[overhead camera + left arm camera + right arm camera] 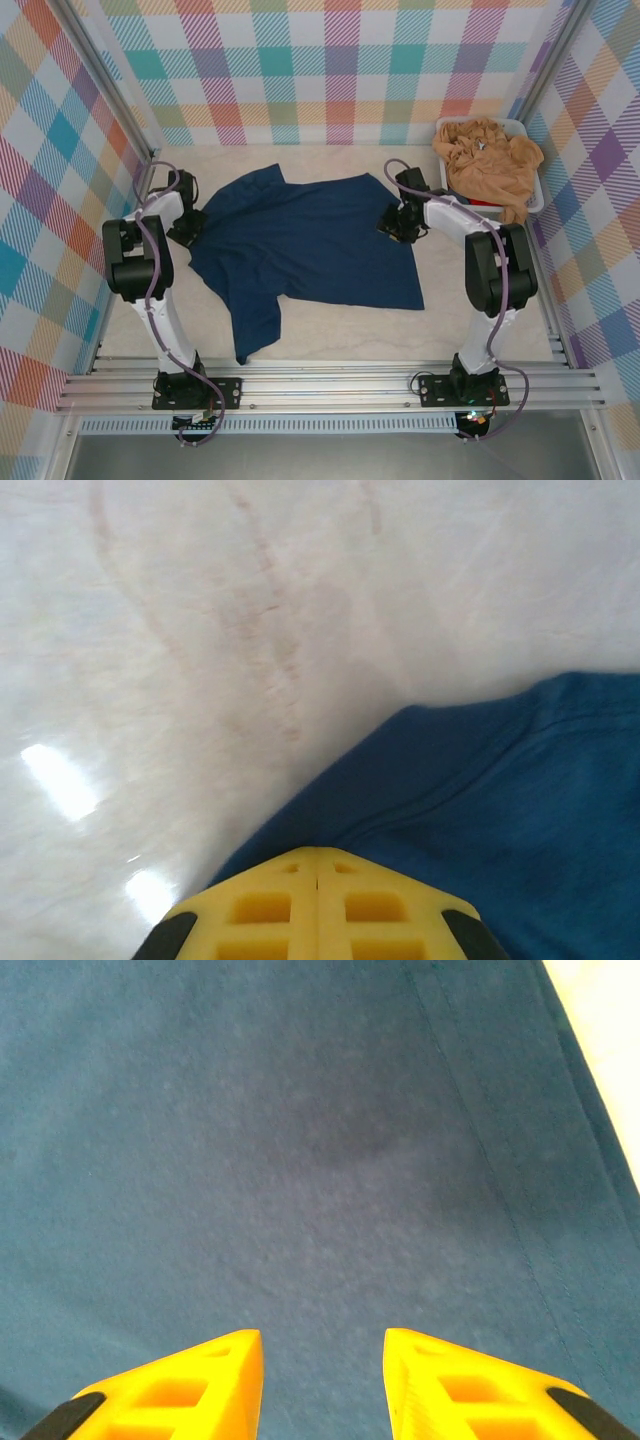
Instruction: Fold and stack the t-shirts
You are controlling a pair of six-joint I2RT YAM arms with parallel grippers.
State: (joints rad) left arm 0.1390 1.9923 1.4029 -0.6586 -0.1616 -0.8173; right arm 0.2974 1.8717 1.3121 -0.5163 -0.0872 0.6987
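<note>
**Step in hand: first fold of the navy t-shirt.**

The navy t-shirt (310,240) lies spread at the centre of the table (330,325), one sleeve pointing toward the arm bases. No print shows on its upper face.

1. Left gripper (187,228): sits at the shirt's left edge. In the left wrist view its yellow fingers (270,905) are pressed together over the cloth border (520,800). It cannot be told whether any cloth is pinched between them.
2. Right gripper (398,222): sits over the shirt's right edge. In the right wrist view its fingers (215,1380) stand apart above the cloth (300,1160), grasping nothing.
3. Judgement: both sides should pinch close to the stitched hem and take one layer only. Lift evenly, or the thin knit will sag and crease.

**Materials.** The navy cloth is a matte, soft knit with a stitched hem line near its edge. The table is glossy and pale, with faint marble veins, so cloth should slide on it easily.

The tan t-shirts (488,155) are heaped and crumpled in the white tub (538,200) at the far right corner, not yet folded.
</note>
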